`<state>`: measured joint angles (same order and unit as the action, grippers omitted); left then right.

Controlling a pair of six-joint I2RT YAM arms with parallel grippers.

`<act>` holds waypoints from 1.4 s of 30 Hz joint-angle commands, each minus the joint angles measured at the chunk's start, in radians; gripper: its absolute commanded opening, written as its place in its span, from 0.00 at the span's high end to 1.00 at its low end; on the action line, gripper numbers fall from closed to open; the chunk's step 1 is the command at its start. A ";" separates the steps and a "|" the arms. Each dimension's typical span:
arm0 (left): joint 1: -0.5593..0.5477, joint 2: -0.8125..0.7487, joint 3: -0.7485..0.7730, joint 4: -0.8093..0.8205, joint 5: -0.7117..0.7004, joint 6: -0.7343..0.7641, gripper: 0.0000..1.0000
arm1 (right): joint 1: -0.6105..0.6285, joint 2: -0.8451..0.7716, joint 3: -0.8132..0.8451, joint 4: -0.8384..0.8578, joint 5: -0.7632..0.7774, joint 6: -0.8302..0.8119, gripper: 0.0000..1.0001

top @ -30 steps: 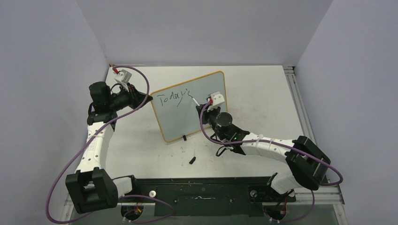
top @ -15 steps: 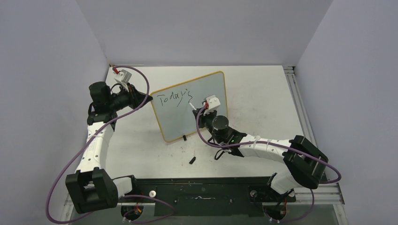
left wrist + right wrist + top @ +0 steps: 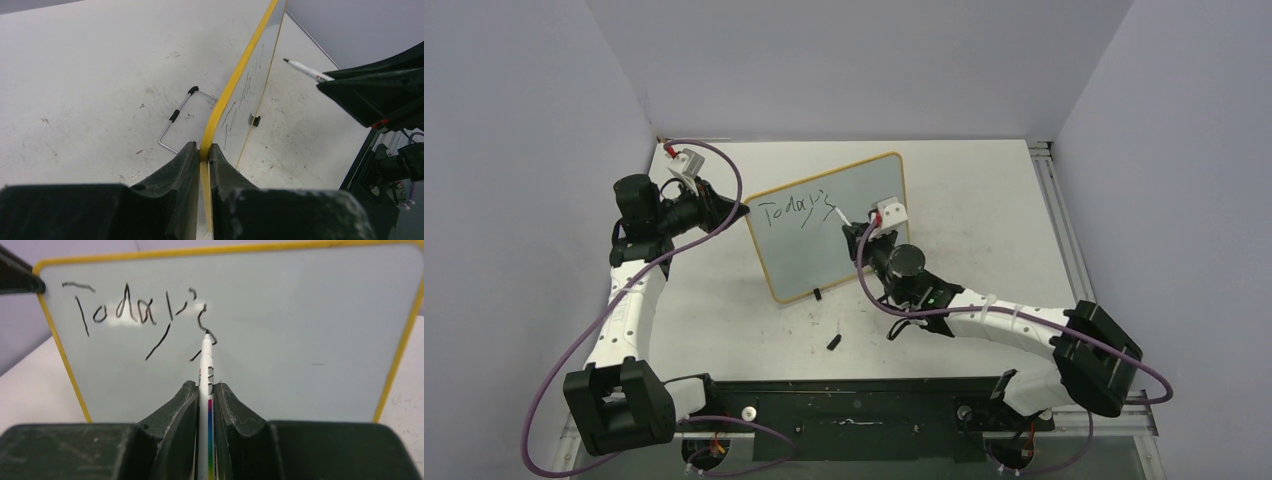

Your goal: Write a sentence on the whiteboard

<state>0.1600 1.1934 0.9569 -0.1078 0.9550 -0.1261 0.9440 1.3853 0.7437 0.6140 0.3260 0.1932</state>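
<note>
The whiteboard [image 3: 834,225] stands tilted on the table, yellow frame, pale face. Black lettering [image 3: 796,210] reads "Today's" along its top; it also shows in the right wrist view [image 3: 135,310]. My left gripper [image 3: 740,209] is shut on the board's left frame edge [image 3: 206,150]. My right gripper [image 3: 856,232] is shut on a white marker pen [image 3: 206,370]. The pen's tip [image 3: 206,332] is held off the board face, near the "s". From the left wrist view the pen [image 3: 307,71] points at the board from the right.
A small black cap [image 3: 834,341] lies on the table in front of the board. The board's black foot [image 3: 817,294] rests on the table, and a wire stand [image 3: 177,117] sits behind it. Walls close in left, back and right.
My right arm moved slightly left at the board, then up and back right. The pen tip has lifted away from the end of "Today's". The left arm and board have not moved.
</note>
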 commanded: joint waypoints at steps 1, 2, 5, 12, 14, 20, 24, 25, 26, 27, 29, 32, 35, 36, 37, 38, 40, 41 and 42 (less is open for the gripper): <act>0.009 -0.013 -0.001 0.021 0.015 0.002 1.00 | -0.056 -0.070 0.010 0.029 0.032 -0.030 0.95; 0.008 -0.012 -0.002 0.020 0.015 0.002 1.00 | -0.064 -0.070 0.014 0.030 0.033 -0.038 0.95; 0.008 -0.012 -0.002 0.020 0.014 0.003 1.00 | -0.091 -0.059 0.026 0.042 0.025 -0.054 0.95; 0.008 -0.010 -0.001 0.017 0.014 0.006 1.00 | -0.140 -0.033 0.048 0.071 -0.009 -0.061 0.95; 0.009 -0.010 -0.002 0.017 0.014 0.008 1.00 | -0.149 -0.023 0.056 0.077 -0.019 -0.061 0.95; 0.009 -0.008 -0.002 0.014 0.015 0.012 1.00 | -0.165 0.006 0.076 0.095 -0.047 -0.064 0.95; 0.009 -0.007 -0.001 0.011 0.017 0.014 1.00 | -0.170 0.023 0.089 0.101 -0.058 -0.069 0.95; 0.008 -0.006 -0.001 0.011 0.016 0.014 1.00 | -0.172 0.028 0.093 0.101 -0.060 -0.069 0.95; 0.008 -0.006 -0.001 0.012 0.017 0.015 1.00 | -0.173 0.031 0.097 0.102 -0.065 -0.070 0.95; 0.008 -0.006 0.000 0.010 0.017 0.016 1.00 | -0.174 0.035 0.100 0.103 -0.069 -0.070 0.95; 0.008 -0.005 0.000 0.010 0.017 0.016 1.00 | -0.174 0.041 0.106 0.106 -0.081 -0.070 0.95; 0.009 -0.005 0.000 0.010 0.017 0.017 1.00 | -0.174 0.046 0.110 0.109 -0.094 -0.075 0.95; 0.009 -0.005 0.000 0.010 0.019 0.017 1.00 | -0.173 0.049 0.109 0.101 -0.099 -0.072 0.95; 0.009 -0.005 0.001 0.010 0.018 0.017 1.00 | -0.173 0.049 0.105 0.099 -0.101 -0.068 0.95; 0.009 -0.006 0.000 0.010 0.019 0.017 1.00 | -0.173 0.048 0.098 0.096 -0.102 -0.064 0.95; 0.008 -0.005 0.001 0.010 0.018 0.017 1.00 | -0.173 0.047 0.090 0.093 -0.102 -0.060 0.95; 0.008 -0.005 0.002 0.010 0.019 0.017 1.00 | -0.171 0.040 0.072 0.086 -0.098 -0.049 0.95; 0.008 -0.005 0.001 0.010 0.019 0.017 1.00 | -0.170 0.036 0.060 0.081 -0.096 -0.044 0.95; 0.009 -0.006 0.002 0.010 0.019 0.017 1.00 | -0.168 0.030 0.048 0.076 -0.093 -0.038 0.95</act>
<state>0.1635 1.1934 0.9543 -0.1078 0.9558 -0.1219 0.7776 1.4254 0.8165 0.6651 0.2459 0.1356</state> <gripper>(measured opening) 0.093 0.151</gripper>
